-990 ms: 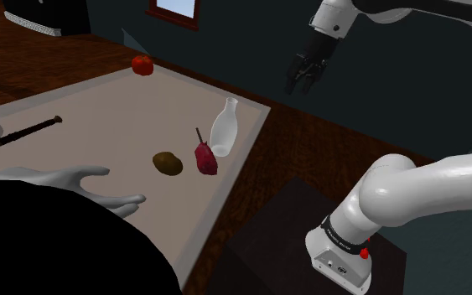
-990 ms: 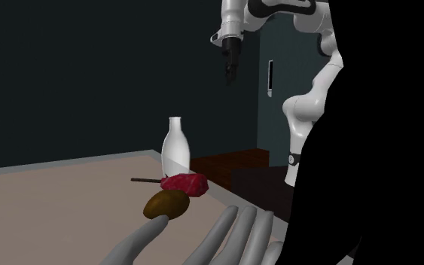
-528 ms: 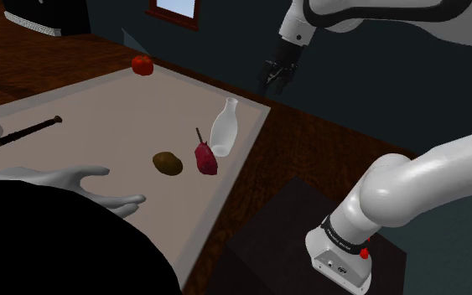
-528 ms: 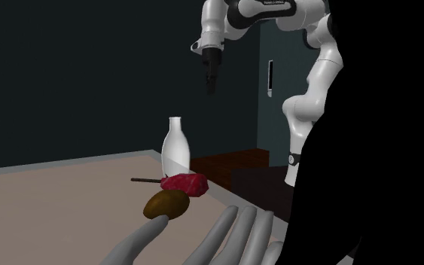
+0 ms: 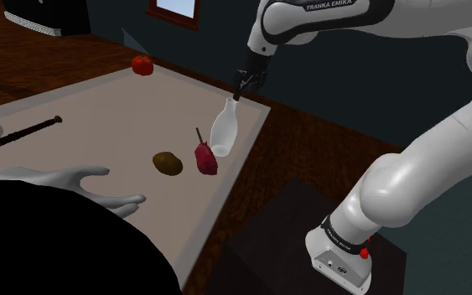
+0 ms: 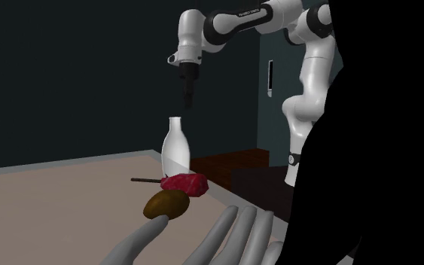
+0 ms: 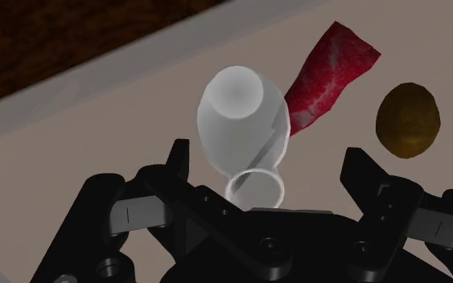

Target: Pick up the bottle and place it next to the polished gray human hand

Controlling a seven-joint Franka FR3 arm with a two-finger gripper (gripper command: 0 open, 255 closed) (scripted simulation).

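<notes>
While the gripper hangs spread wide just above the white bottle, that bottle stands upright by the mat's edge on the shoulder view's right, far from the gray hand

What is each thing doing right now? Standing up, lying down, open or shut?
hand: open, just above the bottle, holding nothing.
bottle: standing upright, not held.
red lump: lying by the bottle.
brown lump: lying still, untouched.
gray human hand: lying flat, fingers spread.
bat: lying flat.
</notes>
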